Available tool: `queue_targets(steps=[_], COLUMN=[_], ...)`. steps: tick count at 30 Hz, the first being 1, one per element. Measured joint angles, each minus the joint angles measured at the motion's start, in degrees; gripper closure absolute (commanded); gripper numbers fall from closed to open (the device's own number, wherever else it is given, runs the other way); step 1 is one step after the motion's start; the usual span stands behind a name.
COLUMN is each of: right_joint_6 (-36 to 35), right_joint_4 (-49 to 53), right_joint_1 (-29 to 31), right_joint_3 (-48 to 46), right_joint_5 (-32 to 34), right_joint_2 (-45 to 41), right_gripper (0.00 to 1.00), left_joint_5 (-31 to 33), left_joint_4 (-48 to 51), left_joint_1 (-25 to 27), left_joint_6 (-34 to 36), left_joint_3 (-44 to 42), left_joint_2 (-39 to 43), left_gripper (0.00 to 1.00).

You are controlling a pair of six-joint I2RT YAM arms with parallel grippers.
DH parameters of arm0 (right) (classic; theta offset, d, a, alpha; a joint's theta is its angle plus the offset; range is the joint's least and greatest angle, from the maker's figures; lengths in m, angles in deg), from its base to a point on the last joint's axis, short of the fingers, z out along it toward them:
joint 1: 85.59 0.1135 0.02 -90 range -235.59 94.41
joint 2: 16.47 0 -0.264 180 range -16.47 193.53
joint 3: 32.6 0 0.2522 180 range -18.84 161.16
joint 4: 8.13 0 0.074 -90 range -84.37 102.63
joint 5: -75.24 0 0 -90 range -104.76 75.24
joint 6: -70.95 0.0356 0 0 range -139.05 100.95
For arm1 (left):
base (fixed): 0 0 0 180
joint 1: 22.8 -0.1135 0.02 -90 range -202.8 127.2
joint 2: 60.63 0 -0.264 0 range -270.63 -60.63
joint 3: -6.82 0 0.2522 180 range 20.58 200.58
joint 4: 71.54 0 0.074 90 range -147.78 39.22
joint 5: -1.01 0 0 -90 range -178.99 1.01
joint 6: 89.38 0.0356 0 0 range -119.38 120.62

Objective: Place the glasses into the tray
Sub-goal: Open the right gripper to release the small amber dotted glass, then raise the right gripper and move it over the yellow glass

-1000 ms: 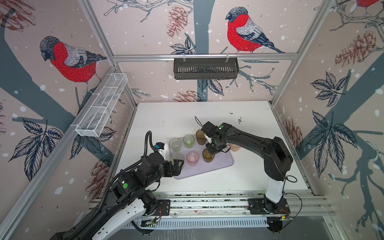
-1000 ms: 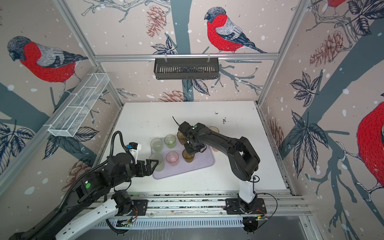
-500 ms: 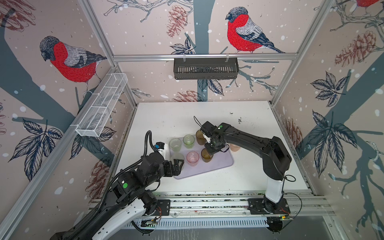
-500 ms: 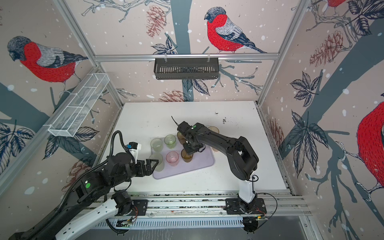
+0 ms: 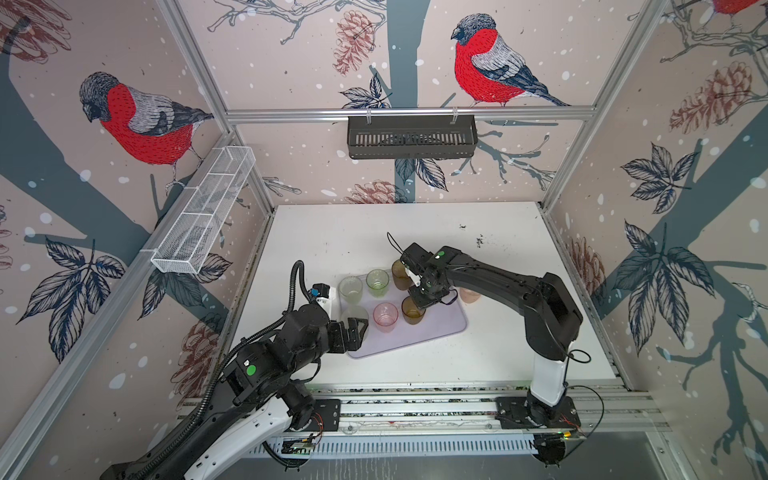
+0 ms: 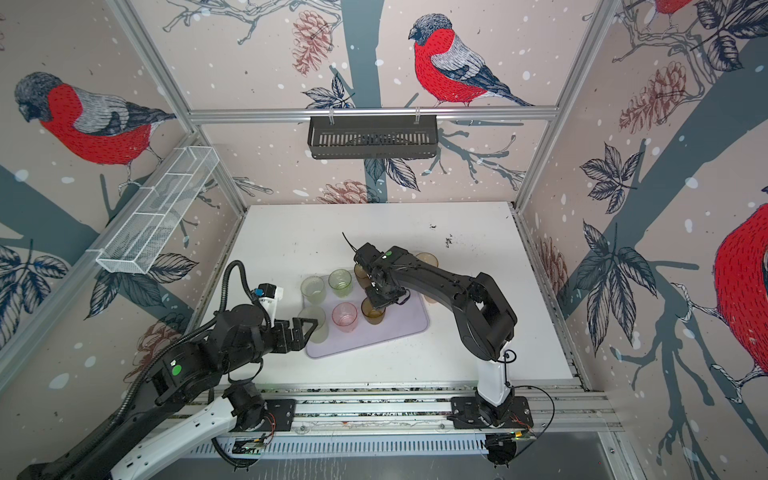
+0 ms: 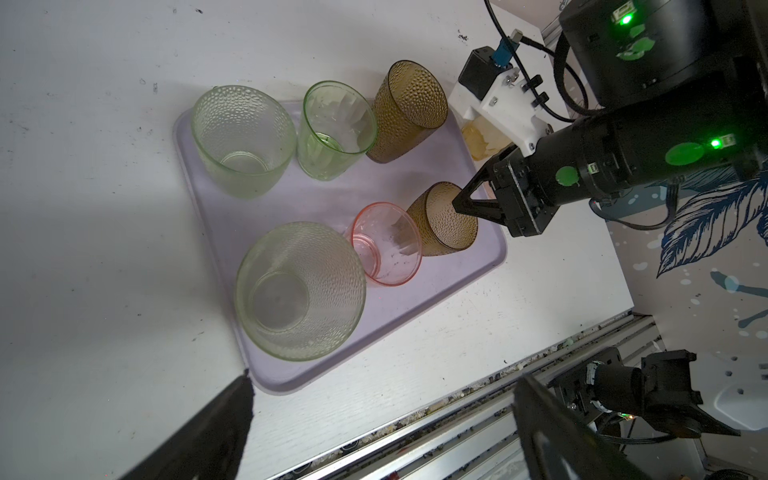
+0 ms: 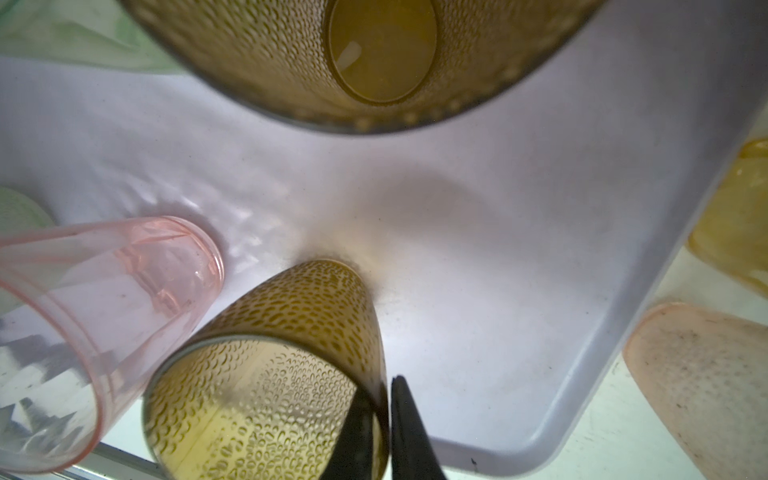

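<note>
The right gripper [image 8: 380,390] is hanging over the tray [image 5: 440,328] in the middle of the white table [image 5: 415,232]. Its fingers are sitting narrow, one inside and one outside the wall of the near brown glass [image 5: 412,311], right at the rim. Whether they are actually pinching it, I cannot tell.

That glass is standing upright on the tray, just right of the pink glass [image 5: 385,316]. Along the tray's far edge, the far pale green glass [image 5: 350,290], the brighter green glass [image 5: 377,283] and the far brown glass [image 5: 400,274] are lining up left to right.

The left gripper [image 5: 360,326] is hovering at the tray's near-left corner, fingers spread wide and holding nothing, right beside the near pale green glass [image 7: 299,291] standing there.

Off the tray, on the table just to its right, the amber-yellow glass [image 6: 427,259] and the peach glass [image 5: 469,295] are standing, the amber one farther back.
</note>
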Motion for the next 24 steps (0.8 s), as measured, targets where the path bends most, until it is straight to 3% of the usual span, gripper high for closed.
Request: queue_targets(steps=[17,24], right_joint_6=[0.42,1.77], right_joint_4=[-0.02,0.72], right_joint_1=[0.15,-0.13], right_joint_3=[0.46,2.08], right_joint_5=[0.09,1.68], right_joint_2=[-2.62,-6.69], right_gripper=[0.52,0.46], left_joint_5=[-0.04,-0.26], left_joint_4=[-0.09,-0.31], left_joint_1=[0.0,0.0], left_joint_6=[0.15,2.89], left_joint_3=[0.31,2.16], left_joint_2=[-0.46,-3.1], left_gripper=[0.03,0.03])
